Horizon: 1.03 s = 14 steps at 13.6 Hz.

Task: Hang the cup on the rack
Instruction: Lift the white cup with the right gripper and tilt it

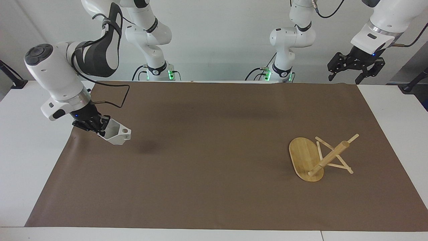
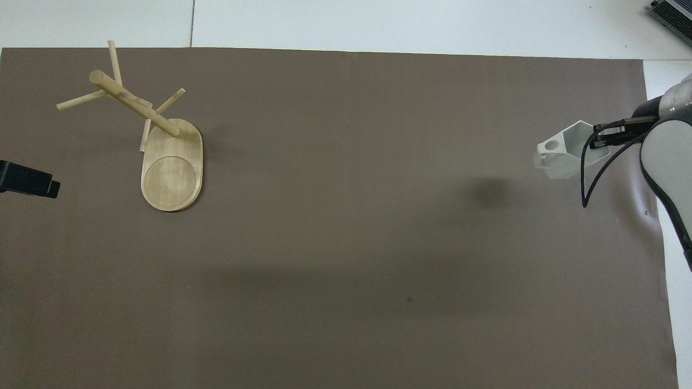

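Right tool [image 1: 100,129] clamped on the wall of the cup [image 1: 115,133], which hangs tilted in the air over the brown mat [image 1: 214,140] at the right arm's end of the bench [image 1: 20,160]; the handle with its round hole points away from the tool, and the cup's shadow falls on the mat below it. Left tool [image 1: 355,68], jaws spread wide and holding nothing, waits raised above the mat's corner at the left arm's end. The rack [image 1: 317,157] stands on the mat well apart from the right tool, farther from the robots than the left tool, its post leaning and its oval base flat.
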Motion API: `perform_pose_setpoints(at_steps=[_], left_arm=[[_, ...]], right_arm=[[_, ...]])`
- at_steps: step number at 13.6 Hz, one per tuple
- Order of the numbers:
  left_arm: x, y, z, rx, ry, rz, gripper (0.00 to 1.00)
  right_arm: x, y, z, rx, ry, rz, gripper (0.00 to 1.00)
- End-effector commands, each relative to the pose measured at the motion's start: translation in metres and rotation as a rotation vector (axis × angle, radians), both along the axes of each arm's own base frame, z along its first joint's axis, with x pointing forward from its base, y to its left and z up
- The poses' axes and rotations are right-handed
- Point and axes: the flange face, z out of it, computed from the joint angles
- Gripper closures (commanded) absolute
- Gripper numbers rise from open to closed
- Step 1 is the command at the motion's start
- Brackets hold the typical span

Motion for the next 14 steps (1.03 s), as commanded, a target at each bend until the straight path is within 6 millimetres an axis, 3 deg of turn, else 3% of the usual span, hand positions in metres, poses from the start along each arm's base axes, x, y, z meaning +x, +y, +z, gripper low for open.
perform_pose_setpoints(at_steps=[1,7,14], left_arm=[[-0.008,0.000,0.001,-0.008,-0.003,-0.008,0.00],[-0.011,-0.001,-0.008,-0.006,0.000,0.066,0.00],[-0.008,-0.014,-0.007,-0.016,-0.024,0.212,0.00]], right_arm=[[-0.011,-0.001,0.026,-0.004,0.020,0.019,1.00],[-0.037,0.003,0.063,0.014,0.048,0.027,1.00],[-0.037,0.023,0.069,0.079,0.030,0.034,1.00]])
